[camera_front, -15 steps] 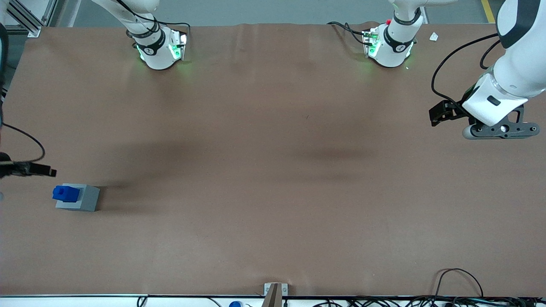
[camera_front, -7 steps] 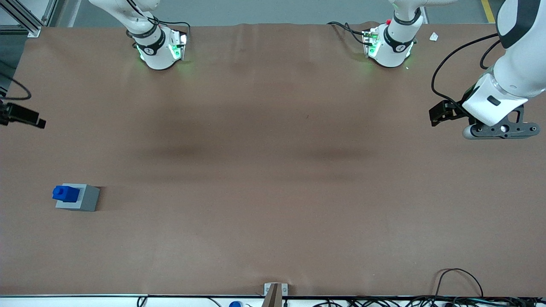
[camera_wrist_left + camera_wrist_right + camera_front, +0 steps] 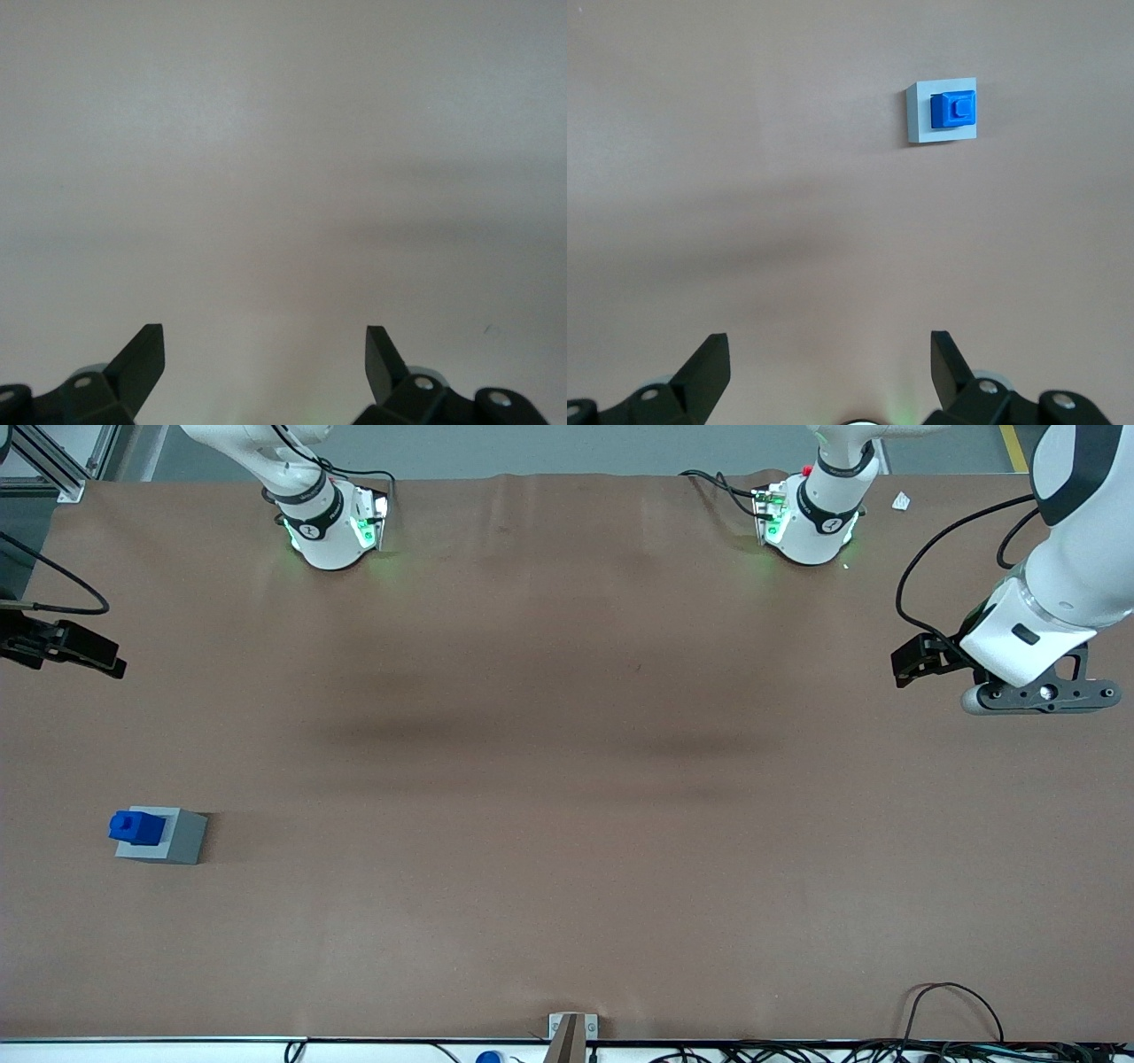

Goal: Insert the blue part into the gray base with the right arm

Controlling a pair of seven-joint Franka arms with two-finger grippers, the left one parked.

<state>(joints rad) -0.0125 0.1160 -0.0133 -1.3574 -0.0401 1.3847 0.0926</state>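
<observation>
Blue part [image 3: 136,826] sits in the socket of the gray base [image 3: 182,841], stud upward, the base resting on the brown surface [image 3: 567,779] toward the working arm's end. Right arm's gripper [image 3: 111,664] hangs clear of the base, farther from the front camera, fingers [image 3: 709,359] spread wide and holding nothing. Judged: insertion looks complete; the step in hand is the retreat. Next move calls only for parking the arm without disturbing the base.

High front overview; wrist cameras facing down, table [image 3: 567,824] shared.
</observation>
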